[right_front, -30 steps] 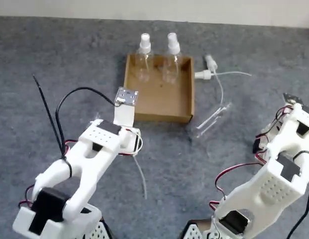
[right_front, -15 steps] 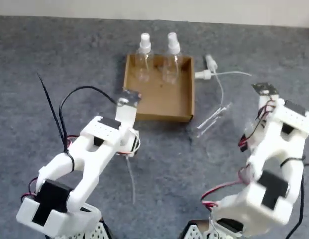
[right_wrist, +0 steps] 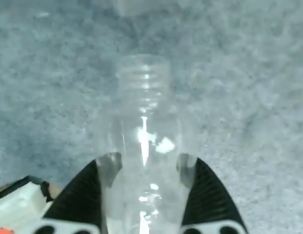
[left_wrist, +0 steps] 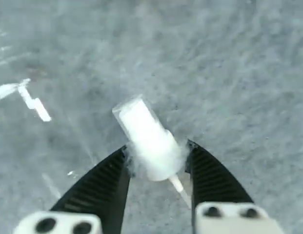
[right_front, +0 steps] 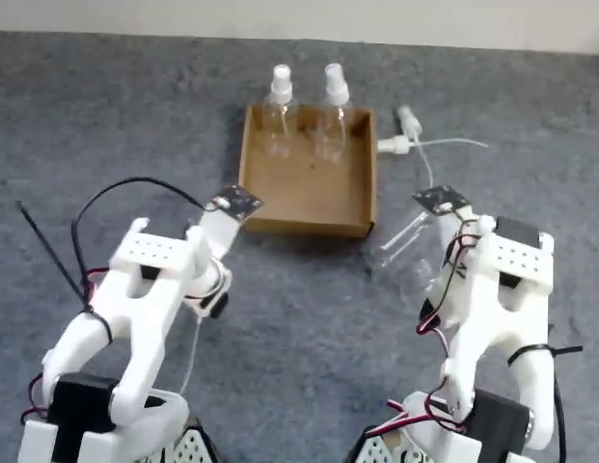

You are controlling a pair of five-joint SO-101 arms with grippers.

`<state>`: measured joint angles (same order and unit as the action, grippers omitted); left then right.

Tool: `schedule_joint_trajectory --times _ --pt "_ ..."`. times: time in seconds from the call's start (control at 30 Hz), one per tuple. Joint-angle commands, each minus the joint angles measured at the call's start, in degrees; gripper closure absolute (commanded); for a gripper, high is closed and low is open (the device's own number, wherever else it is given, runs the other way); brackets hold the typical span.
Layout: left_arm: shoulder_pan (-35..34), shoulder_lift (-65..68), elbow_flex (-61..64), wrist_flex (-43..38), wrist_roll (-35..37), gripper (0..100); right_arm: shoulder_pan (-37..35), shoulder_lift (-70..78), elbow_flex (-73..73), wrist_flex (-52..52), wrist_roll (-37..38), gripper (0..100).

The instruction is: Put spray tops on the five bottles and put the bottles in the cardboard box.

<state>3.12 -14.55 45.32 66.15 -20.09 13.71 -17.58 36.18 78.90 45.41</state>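
Your left fingers [left_wrist: 108,181] pinch a spray top [left_wrist: 149,141] near the box's [right_front: 309,198] robot-side left corner. Right fingers [right_wrist: 210,195] clamp an uncapped bottle [right_wrist: 144,122] near its right corner. Two capped bottles [right_front: 280,121] stand inside.

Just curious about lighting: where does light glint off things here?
Right wrist view: white glints run down the bottle held in the right gripper. Left wrist view: the spray top in the left gripper is evenly bright, with no distinct glint.

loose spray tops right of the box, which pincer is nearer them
Right. The right pincer, at a capless bottle, sits close to the loose spray tops; the left pincer is at the box's near left corner.
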Motion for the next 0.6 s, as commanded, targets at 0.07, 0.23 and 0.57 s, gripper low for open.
schedule_joint_trajectory --times 0.07,0.23,0.57 --pt "-1.63 -1.71 -1.36 -0.62 -1.58 85 -1.19 -2.07 -0.4 0.75 0.62 99.5" --pt "-1.63 0.13 -1.89 -5.19 2.99 84 -1.1 -2.24 -0.22 0.84 0.62 99.5" --pt "-1.89 10.07 -9.8 -8.53 9.49 81 -1.1 -2.51 -0.22 0.84 0.62 99.5"
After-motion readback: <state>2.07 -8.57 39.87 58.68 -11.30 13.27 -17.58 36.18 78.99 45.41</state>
